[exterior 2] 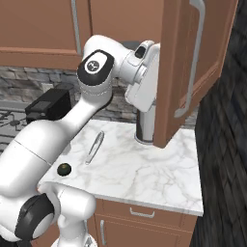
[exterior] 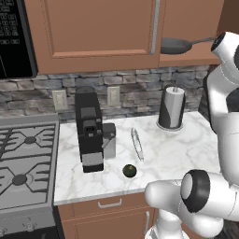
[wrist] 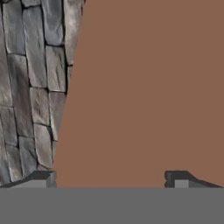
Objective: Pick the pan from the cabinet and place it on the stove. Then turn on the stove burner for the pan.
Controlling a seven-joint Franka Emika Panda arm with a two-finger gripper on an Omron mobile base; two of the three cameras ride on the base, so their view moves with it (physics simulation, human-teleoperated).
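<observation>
The dark-grey pan lies on the bottom shelf of the reddish-brown cabinet, with its straight handle pointing right toward my arm. The cabinet's right door is swung open, and my hand reaches in behind it. In the hand view my gripper is open; its fingertips stand wide apart with nothing between them, facing a flat brown cabinet surface with the stone wall to one side. The grey stove with its grates is at the far left of the counter.
On the marble counter stand a black coffee machine and a paper-towel roll. A slim silver utensil and a small dark-green fruit lie nearby. A black microwave hangs over the stove.
</observation>
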